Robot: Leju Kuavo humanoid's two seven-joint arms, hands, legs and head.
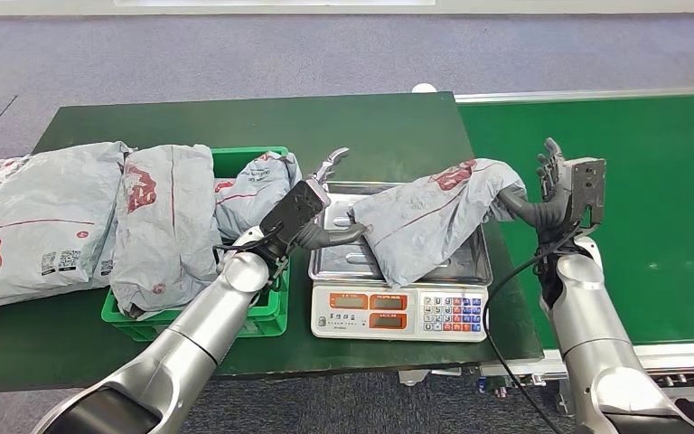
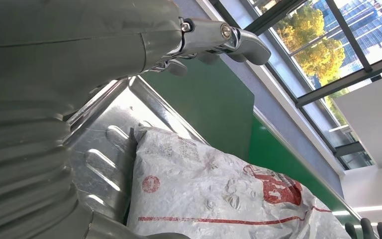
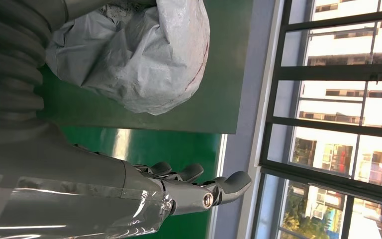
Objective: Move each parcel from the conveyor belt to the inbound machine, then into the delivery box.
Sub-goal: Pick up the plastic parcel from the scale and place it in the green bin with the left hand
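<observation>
A grey parcel (image 1: 436, 217) lies across the scale (image 1: 401, 285), one end overhanging toward the belt (image 1: 651, 199). The left hand (image 1: 318, 203) is spread open, thumb at the parcel's near edge; the right hand (image 1: 562, 188) is open beside the far end, thumb at the bag. Judged next: both hands closing in on the parcel, still on the scale. Red print is seen, unreadable.

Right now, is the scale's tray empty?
No, a grey parcel lies across the scale's metal tray, with both hands at its ends.
</observation>
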